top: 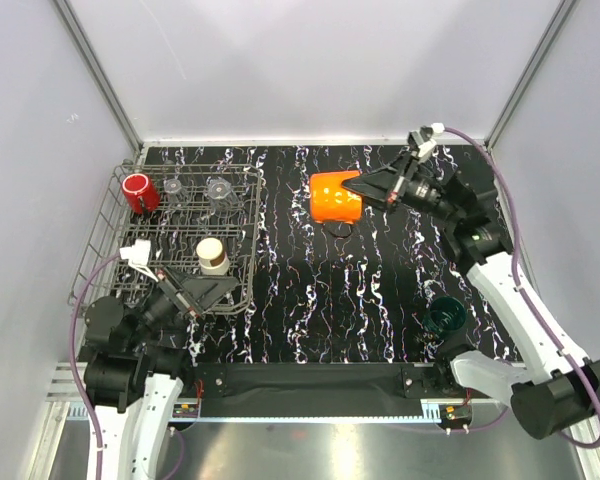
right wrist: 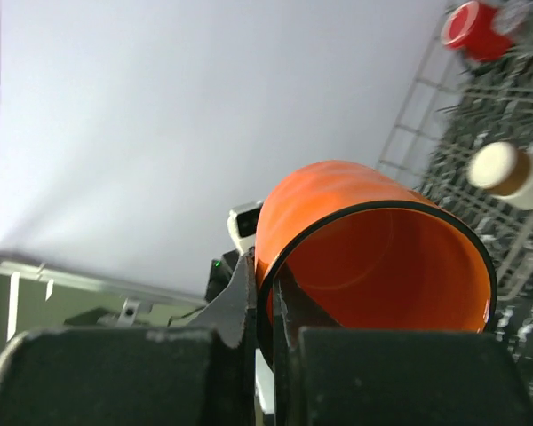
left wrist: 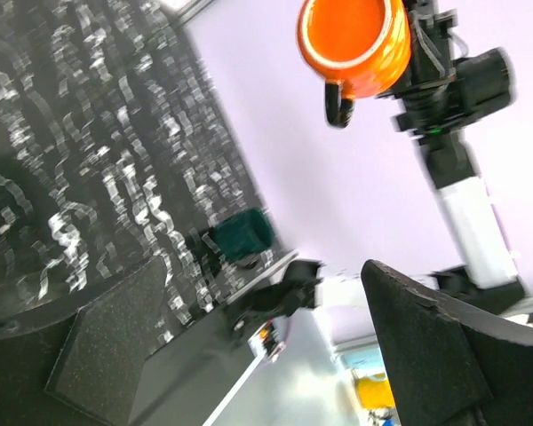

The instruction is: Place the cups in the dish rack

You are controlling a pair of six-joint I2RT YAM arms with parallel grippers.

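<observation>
My right gripper is shut on the rim of the orange cup, held on its side above the table's back middle; the cup fills the right wrist view and shows in the left wrist view. The grey wire dish rack stands at the left. In it are the red cup, two clear cups and the cream cup. The dark green cup stands on the table at front right, also in the left wrist view. My left gripper is open and empty by the rack's front right corner.
The table top is black with white marbling. White walls close the back and both sides. A black bar runs along the front edge between the arm bases.
</observation>
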